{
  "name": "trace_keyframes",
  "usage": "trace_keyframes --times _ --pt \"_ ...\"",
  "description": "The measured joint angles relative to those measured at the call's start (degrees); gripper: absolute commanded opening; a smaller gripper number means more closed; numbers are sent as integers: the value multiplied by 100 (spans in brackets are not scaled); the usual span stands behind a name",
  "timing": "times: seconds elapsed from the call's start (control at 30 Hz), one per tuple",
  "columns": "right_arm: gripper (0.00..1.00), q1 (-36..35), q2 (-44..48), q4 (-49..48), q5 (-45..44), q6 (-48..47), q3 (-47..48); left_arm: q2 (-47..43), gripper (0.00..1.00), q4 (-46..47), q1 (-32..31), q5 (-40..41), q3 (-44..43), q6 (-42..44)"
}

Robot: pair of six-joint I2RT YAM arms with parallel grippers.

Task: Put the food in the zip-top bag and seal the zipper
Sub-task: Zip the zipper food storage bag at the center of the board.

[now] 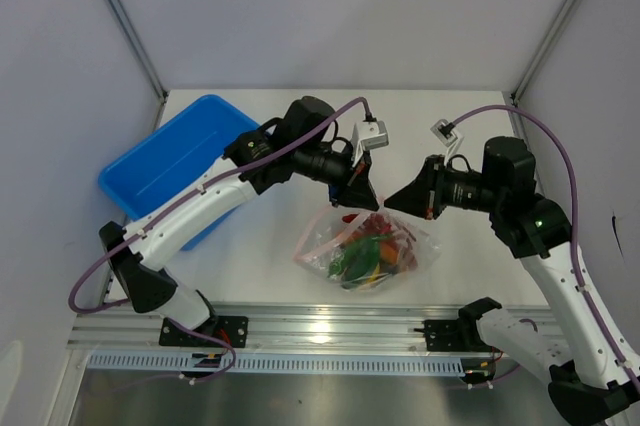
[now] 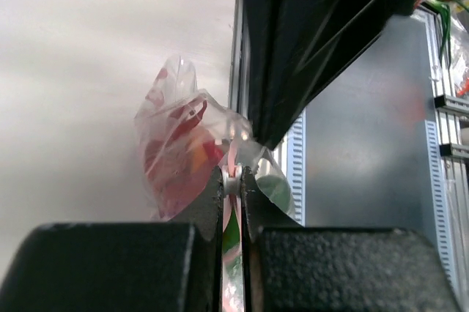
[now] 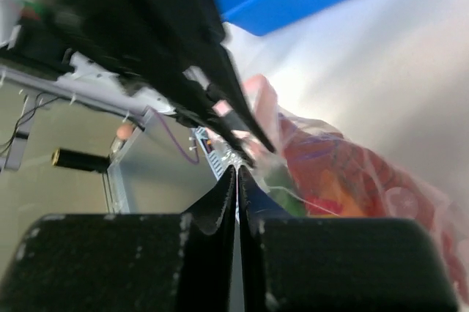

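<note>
The zip-top bag [image 1: 372, 249] sits near the table's front edge, its top edge lifted. The food [image 1: 368, 246] shows through the clear plastic as red, orange and green pieces. My left gripper [image 1: 359, 200] is shut on the pink zipper [image 2: 233, 158] at the bag's mouth. My right gripper [image 1: 388, 203] comes in from the right, tip to tip with the left one, shut on the bag's thin edge [image 3: 237, 174]. In the right wrist view the red and orange food [image 3: 344, 173] bulges just right of my fingers. The left wrist view shows the bag [image 2: 172, 143] hanging ahead of the jaws.
A blue plastic bin [image 1: 170, 161] stands at the back left, under the left arm. An aluminium rail [image 1: 320, 324] runs along the front edge just below the bag. White walls close in the table on three sides.
</note>
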State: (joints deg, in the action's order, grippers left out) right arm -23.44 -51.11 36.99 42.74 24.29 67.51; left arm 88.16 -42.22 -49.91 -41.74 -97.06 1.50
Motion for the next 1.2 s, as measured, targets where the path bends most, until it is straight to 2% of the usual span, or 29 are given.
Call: trace_keyframes --times 0.03,0.07,0.13,0.3,0.5,0.57,0.6,0.7,1.2 --pt "24 20 -17 -13 199 -22 50 -17 1 -85 4 7 39 0" --pt "34 35 -42 -46 323 -35 111 -20 1 -166 4 7 66 2" --pt "45 50 -133 -66 686 -175 317 2 1 -332 4 20 74 7" --pt "47 50 -378 96 1353 -579 660 105 1 -605 4 11 -92 46" --pt "47 61 -555 376 1556 -876 636 175 1 -682 7 -33 -267 48" --pt "51 61 -557 459 1567 -962 619 175 1 -688 20 -46 -302 48" --pt "59 61 -557 520 1567 -1014 612 175 1 -695 33 -50 -315 48" --pt "63 61 -557 688 1534 -1178 599 175 1 -706 74 -61 -317 46" --pt "60 -79 -721 922 1231 -1641 275 103 0 -693 256 -205 -315 0"
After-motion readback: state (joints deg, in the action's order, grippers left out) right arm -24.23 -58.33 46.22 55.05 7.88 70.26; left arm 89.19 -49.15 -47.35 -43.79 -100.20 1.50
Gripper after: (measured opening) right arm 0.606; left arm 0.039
